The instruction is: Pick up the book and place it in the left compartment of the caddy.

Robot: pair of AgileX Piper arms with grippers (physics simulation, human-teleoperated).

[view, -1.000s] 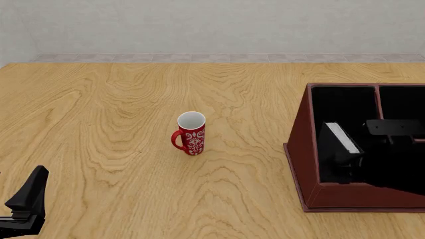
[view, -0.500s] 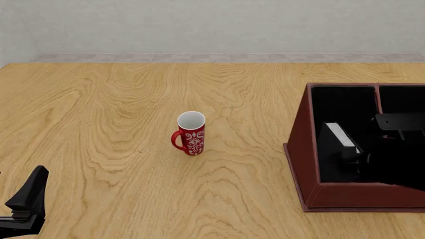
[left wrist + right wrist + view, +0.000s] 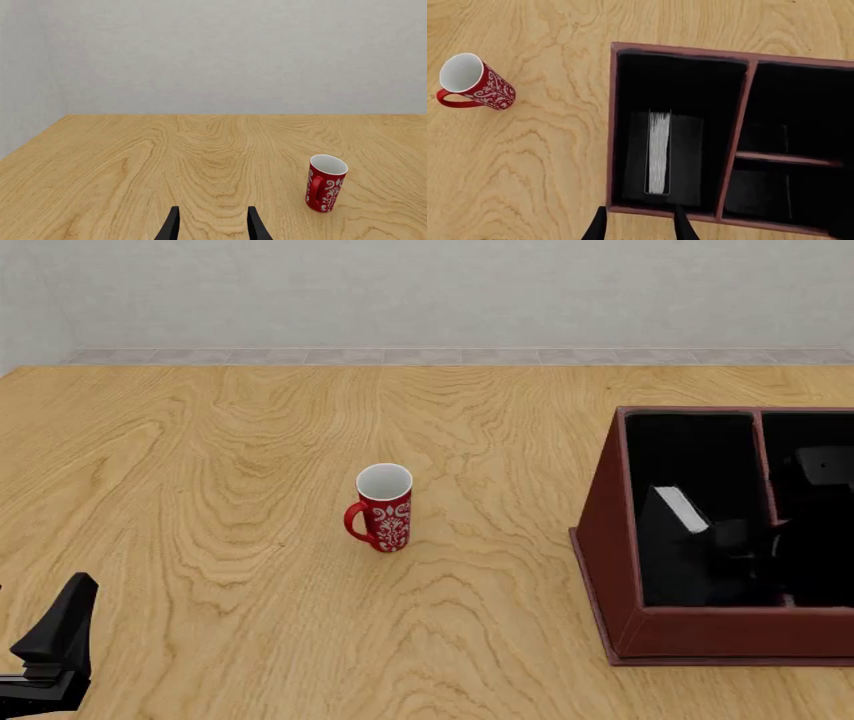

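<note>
The black book (image 3: 687,160) stands on edge in the left compartment (image 3: 680,85) of the red-brown caddy (image 3: 607,540), white page edges up. It also shows in the front view (image 3: 679,508). My right gripper (image 3: 640,229) is open and empty, raised above the caddy's near wall, apart from the book. In the front view it (image 3: 747,540) is a dark shape over the black interior, hard to make out. My left gripper (image 3: 54,635) is open and empty at the table's near left corner. Its fingers (image 3: 171,227) show in the left wrist view.
A red mug with white pattern (image 3: 384,508) stands upright mid-table, left of the caddy; it also shows in the wrist views (image 3: 325,183) (image 3: 474,82). A divider (image 3: 737,135) splits off two shorter sections on the caddy's right. Bare wood table (image 3: 200,460) lies around.
My right gripper has drawn up and to the right, away from the book. The book stays in the left compartment. The left arm and the mug have not moved.
</note>
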